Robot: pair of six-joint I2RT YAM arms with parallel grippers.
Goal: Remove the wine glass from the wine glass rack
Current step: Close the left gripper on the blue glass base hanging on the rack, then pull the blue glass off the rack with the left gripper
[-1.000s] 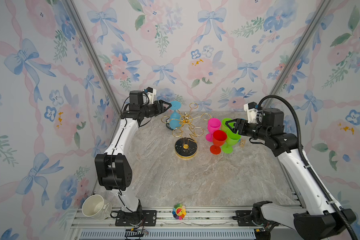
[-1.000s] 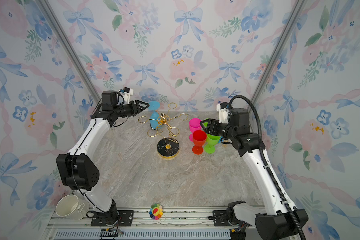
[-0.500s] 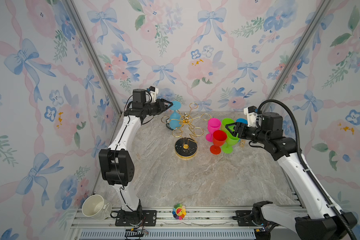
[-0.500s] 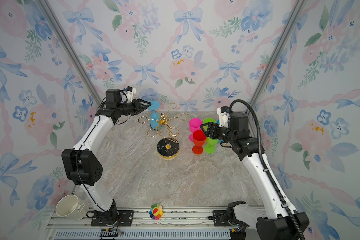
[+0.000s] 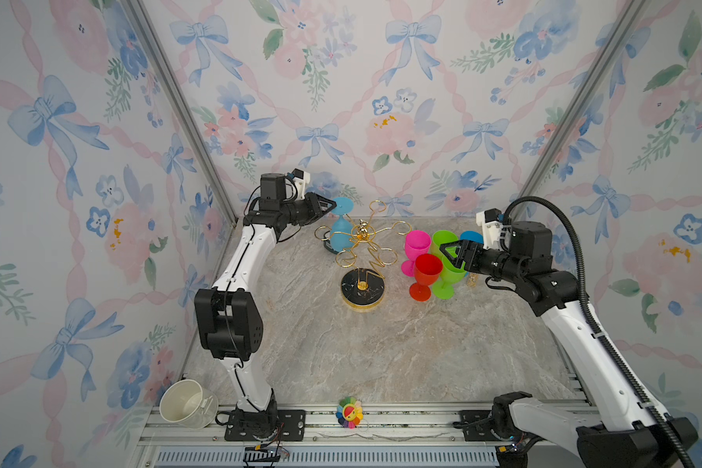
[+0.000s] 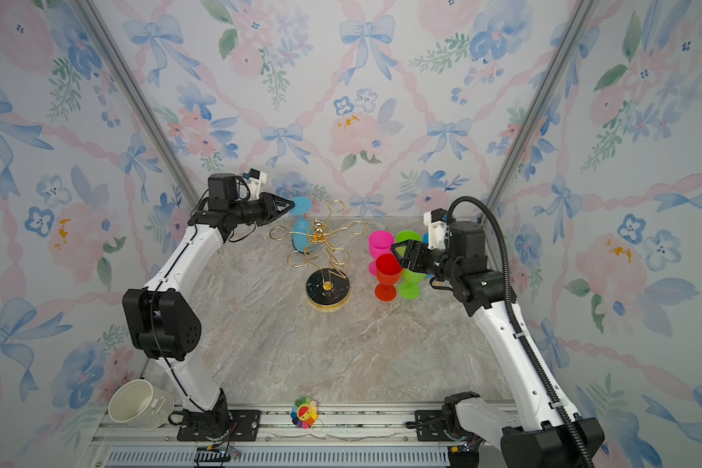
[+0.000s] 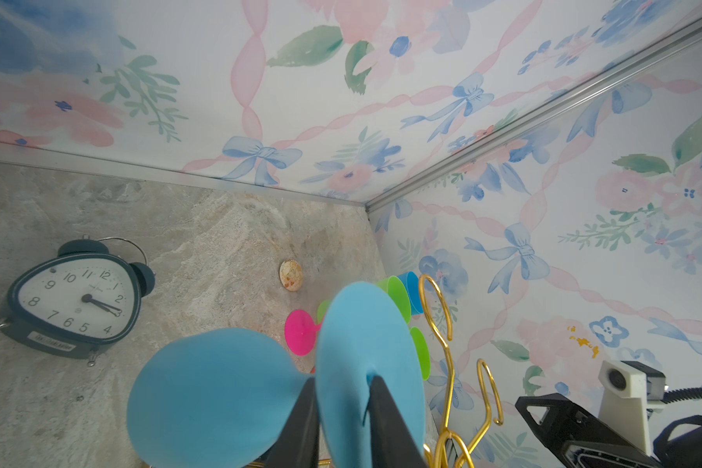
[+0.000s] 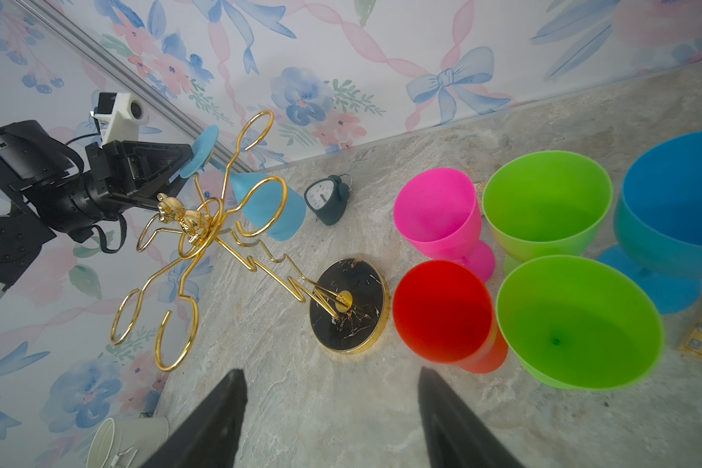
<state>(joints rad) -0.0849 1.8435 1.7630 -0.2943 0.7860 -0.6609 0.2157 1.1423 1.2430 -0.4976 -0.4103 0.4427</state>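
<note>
A light blue wine glass [image 5: 339, 238] hangs bowl-down in a loop of the gold wine glass rack [image 5: 362, 288], at the back of the table in both top views [image 6: 300, 240]. My left gripper [image 5: 333, 206] reaches in from the left at the height of the glass's foot. In the left wrist view its two black fingers [image 7: 375, 405] stand either side of the round blue foot [image 7: 365, 324], but the left gripper [image 7: 343, 381] is not yet shut on it. My right gripper [image 8: 331, 372] hangs open over the coloured glasses right of the rack, holding nothing.
Upright pink [image 5: 417, 243], red [image 5: 426, 270], green [image 5: 448, 275] and blue [image 5: 471, 237] glasses cluster right of the rack, under my right gripper [image 5: 442, 248]. A dark alarm clock [image 7: 78, 300] stands behind the rack. A white cup [image 5: 185, 403] and a flower toy [image 5: 349, 412] lie at the front rail.
My left gripper has stayed at the blue glass's foot and its jaws have narrowed around it. The right arm has sunk a little; its gripper stays open in about the same place.
</note>
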